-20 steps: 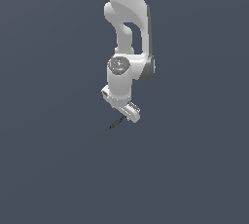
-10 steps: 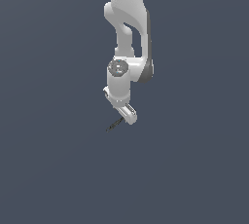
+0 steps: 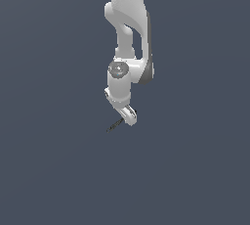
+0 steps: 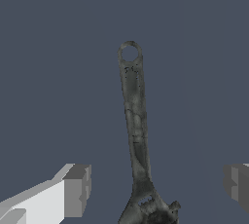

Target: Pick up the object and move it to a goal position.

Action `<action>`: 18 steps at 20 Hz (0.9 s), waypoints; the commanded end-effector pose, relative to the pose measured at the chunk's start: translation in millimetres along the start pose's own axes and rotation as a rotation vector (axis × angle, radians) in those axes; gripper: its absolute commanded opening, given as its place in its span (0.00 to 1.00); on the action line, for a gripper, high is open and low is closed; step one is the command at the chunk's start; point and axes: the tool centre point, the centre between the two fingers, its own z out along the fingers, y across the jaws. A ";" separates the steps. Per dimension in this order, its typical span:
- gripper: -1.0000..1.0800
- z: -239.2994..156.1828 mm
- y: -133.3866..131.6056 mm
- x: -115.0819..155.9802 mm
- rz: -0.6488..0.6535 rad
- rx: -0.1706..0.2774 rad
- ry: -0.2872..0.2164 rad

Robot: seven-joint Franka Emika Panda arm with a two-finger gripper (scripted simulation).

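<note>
Wrist view, nearest the camera: the gripper (image 4: 155, 189) is shown spread wide, one finger pad (image 4: 78, 189) to one side and the other at the opposite frame edge, both well apart from the tool between them, so nothing is held; between the pads lies the object, an adjustable wrench (image 4: 135, 130) of dark grey metal, its jagged black head nearest the camera and partly cut off by the frame edge, its slim handle running away to a hanging ring at the far end; beyond it only the plain grey ground (image 4: 48, 47) is seen. Exterior view: the gripper (image 3: 125, 117) is seen low at the end of the white Panda arm (image 3: 128, 28), with the wrench (image 3: 115, 124) just beside its tips toward the exterior view's left; whether the tips touch the ground cannot be told. Risk, as judged: the jaws straddle the handle close to the head, away from the middle, so that on lifting the long handle may droop or swivel in the pads; the handle is thin, so a closure begun too high may miss it or pinch only its upper edge and let it slip. Compared with the frame one second earlier, the wrist has turned and the hand has been brought lower and closer over the wrench, which lies in the same place.
</note>
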 end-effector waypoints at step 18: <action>0.00 46.0 0.7 -0.2 0.005 0.000 0.000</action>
